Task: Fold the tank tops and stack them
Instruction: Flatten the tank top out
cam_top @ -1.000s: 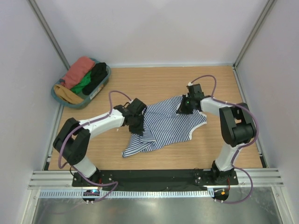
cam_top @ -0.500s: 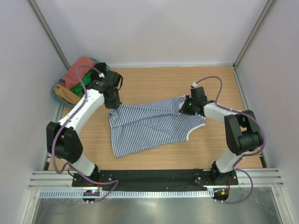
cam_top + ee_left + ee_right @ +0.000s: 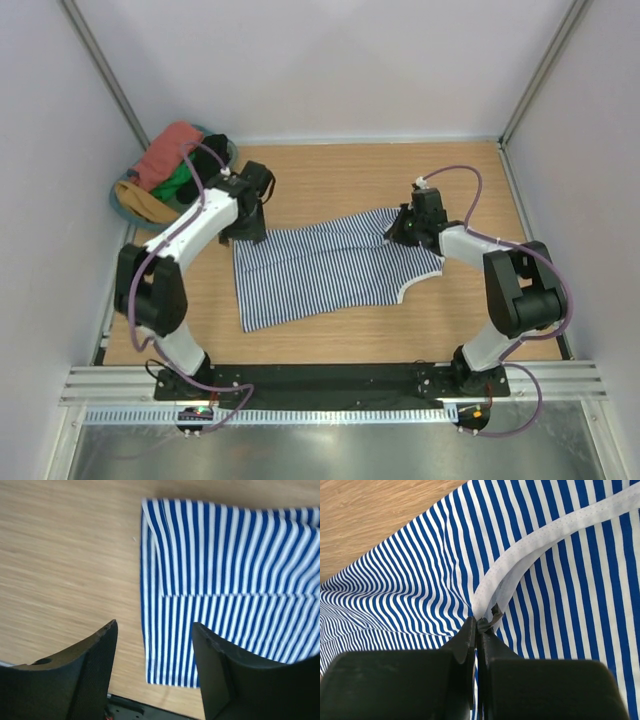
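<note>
While your right fingers (image 3: 461, 650) clamp the white trim (image 3: 545, 537) of the striped top (image 3: 330, 265), your left fingers (image 3: 85, 680) hang open just above its corner on the desk (image 3: 330, 180). Spreading looks done; next, grip an edge and fold.

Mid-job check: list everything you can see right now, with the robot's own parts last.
striped tank top: one, navy and white with white trim, spread flat mid-table
basket: one, blue-grey, far left corner
rust-red garment: one, in the basket
green garment: one, in the basket
black garment: one, in the basket
tan garment: one, in the basket
table: one, light wood
left gripper: black, open over the top's left edge
right gripper: black, shut on the white trim
</note>
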You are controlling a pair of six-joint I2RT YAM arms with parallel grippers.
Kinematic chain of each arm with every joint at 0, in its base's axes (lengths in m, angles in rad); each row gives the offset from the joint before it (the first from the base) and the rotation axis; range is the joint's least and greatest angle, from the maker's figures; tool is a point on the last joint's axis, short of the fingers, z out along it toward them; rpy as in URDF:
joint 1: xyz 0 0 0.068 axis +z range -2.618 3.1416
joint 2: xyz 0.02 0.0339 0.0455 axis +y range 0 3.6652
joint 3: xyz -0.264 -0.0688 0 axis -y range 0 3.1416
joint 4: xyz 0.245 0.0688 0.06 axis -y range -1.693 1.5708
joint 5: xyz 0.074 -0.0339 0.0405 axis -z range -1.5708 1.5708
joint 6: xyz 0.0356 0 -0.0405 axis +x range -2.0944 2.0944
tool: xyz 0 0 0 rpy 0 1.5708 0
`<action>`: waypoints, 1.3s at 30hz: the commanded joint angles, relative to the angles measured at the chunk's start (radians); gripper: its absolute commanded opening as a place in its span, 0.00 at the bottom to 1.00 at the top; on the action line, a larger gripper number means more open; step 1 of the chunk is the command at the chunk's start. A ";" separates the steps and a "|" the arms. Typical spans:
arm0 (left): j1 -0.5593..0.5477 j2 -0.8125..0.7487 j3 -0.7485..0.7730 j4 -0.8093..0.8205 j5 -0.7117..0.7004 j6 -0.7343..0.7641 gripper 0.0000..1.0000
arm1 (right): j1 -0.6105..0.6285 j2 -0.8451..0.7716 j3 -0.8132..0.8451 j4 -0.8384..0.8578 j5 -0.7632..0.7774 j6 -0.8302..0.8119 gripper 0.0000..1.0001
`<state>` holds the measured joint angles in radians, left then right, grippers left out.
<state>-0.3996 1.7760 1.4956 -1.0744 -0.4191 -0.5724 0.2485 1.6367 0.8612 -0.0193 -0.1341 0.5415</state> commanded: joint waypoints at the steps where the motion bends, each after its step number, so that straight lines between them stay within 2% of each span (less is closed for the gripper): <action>1: -0.001 -0.177 -0.156 0.207 0.219 -0.036 0.61 | -0.002 -0.060 -0.008 0.067 0.008 0.011 0.01; 2: -0.001 -0.219 -0.194 0.234 0.235 -0.055 0.56 | -0.002 -0.061 -0.008 0.068 0.008 0.011 0.01; 4: -0.001 -0.248 -0.290 0.302 0.259 -0.093 0.51 | -0.003 -0.060 -0.010 0.070 0.010 0.012 0.01; 8: 0.005 -0.265 -0.383 0.378 0.286 -0.126 0.49 | -0.002 -0.057 -0.008 0.071 0.001 0.014 0.01; 11: 0.010 -0.218 -0.385 0.381 0.287 -0.124 0.50 | -0.002 -0.060 -0.011 0.076 -0.001 0.017 0.01; 14: 0.013 -0.170 -0.377 0.389 0.244 -0.122 0.54 | -0.003 -0.058 -0.013 0.079 -0.004 0.017 0.01; 21: 0.051 -0.081 -0.356 0.404 0.215 -0.110 0.54 | -0.003 -0.060 -0.014 0.081 -0.004 0.017 0.01; 29: 0.100 -0.026 -0.370 0.459 0.278 -0.106 0.47 | -0.003 -0.051 -0.013 0.081 -0.009 0.017 0.01; 35: 0.102 0.008 -0.368 0.479 0.324 -0.106 0.34 | -0.002 -0.051 -0.013 0.081 -0.004 0.015 0.01; 39: 0.104 -0.013 -0.394 0.481 0.301 -0.119 0.33 | -0.002 -0.051 -0.011 0.079 -0.004 0.017 0.01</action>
<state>-0.2989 1.7725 1.1099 -0.6388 -0.1307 -0.6743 0.2485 1.6157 0.8467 0.0154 -0.1413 0.5529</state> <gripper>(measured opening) 0.332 0.039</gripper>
